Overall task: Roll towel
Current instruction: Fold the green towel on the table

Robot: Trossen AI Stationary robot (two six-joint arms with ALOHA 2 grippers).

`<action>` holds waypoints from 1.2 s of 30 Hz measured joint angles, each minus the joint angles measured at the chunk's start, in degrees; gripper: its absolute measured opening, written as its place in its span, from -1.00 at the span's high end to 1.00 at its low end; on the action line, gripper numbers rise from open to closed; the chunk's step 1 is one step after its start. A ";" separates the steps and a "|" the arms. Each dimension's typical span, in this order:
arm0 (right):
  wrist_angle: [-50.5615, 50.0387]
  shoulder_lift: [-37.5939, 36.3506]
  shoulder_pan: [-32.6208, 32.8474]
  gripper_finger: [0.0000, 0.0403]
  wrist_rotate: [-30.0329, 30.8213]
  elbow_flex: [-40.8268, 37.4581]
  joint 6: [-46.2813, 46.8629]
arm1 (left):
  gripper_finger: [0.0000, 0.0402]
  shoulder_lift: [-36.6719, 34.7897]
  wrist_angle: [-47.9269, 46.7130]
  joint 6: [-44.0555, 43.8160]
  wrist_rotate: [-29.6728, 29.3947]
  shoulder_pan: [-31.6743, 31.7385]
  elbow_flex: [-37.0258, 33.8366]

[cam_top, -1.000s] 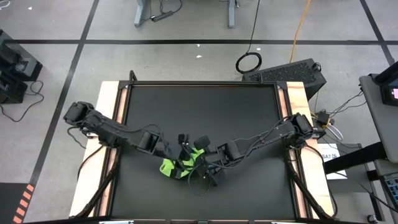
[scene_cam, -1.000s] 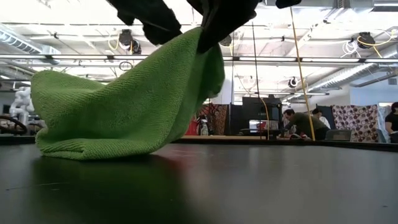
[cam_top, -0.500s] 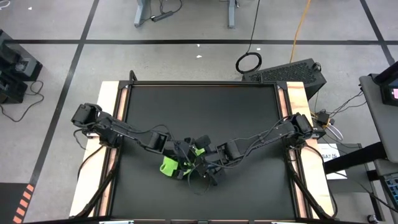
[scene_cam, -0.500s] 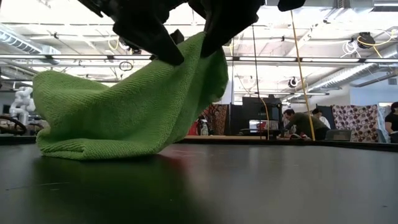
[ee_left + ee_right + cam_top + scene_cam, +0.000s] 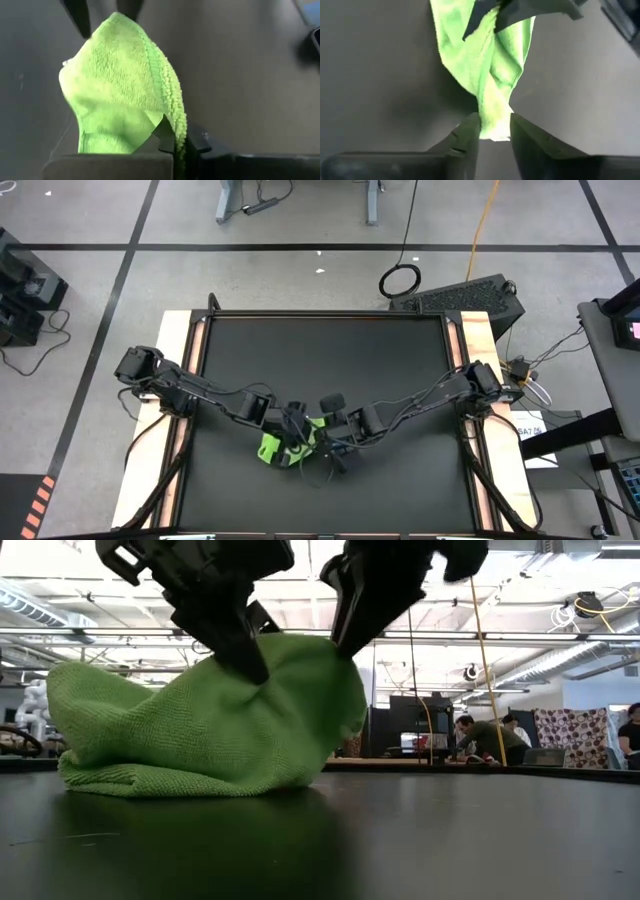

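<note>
The lime-green towel [image 5: 270, 448] lies bunched near the middle of the black table [image 5: 330, 350], closer to its near edge. Its lower folds [image 5: 120, 775] rest on the table and its other end is raised. My left gripper [image 5: 293, 430] and my right gripper [image 5: 322, 442] stand close together over the raised end, each shut on the towel. In the low view the left gripper [image 5: 250, 665] is on the left and the right gripper [image 5: 345, 640] on the right. My left gripper pinches the towel's stitched hem edge [image 5: 176, 131] between its two fingers, coming down at a slant from the table's left. The cloth bulges up beyond the fingers [image 5: 115, 75]; its lower part lies on the table. My right gripper pinches a gathered, narrow bunch of the towel [image 5: 492, 112] between its two fingers, several layers by the look of it. It comes down at a slant from the table's right. The cloth widens beyond the fingers and runs slack to the table.
The table has light wooden side rails [image 5: 175, 380]. Loose dark cables [image 5: 310, 460] hang by the grippers. Bare table shows toward the far edge and to both sides. People sit at desks [image 5: 480, 735] in the room behind.
My left gripper has moved toward the table's right and down onto the towel's raised end, beside my right gripper. Both grippers have then gone down, so the towel's raised end stands lower and the cloth bunches more; its lower folds have stayed on the table.
</note>
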 joint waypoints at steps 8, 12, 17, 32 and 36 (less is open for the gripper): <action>8.94 -0.02 0.33 0.30 5.62 -8.36 3.75 | 0.99 0.02 -2.16 -0.77 -0.91 -0.02 0.00; 10.84 -0.02 0.47 0.30 11.83 -11.54 6.28 | 0.99 0.02 -2.13 -0.77 -1.08 0.02 0.00; 14.14 -0.02 0.98 0.30 16.25 -13.86 7.39 | 0.99 0.02 -1.99 -0.30 -1.07 -0.02 0.00; 16.69 -0.02 0.52 0.78 18.13 -15.54 8.23 | 1.00 0.02 -2.07 -0.36 -1.08 0.00 0.00; 13.47 -0.07 0.52 0.97 18.04 -15.54 8.56 | 1.00 0.02 -2.01 -0.36 -1.08 -0.01 0.00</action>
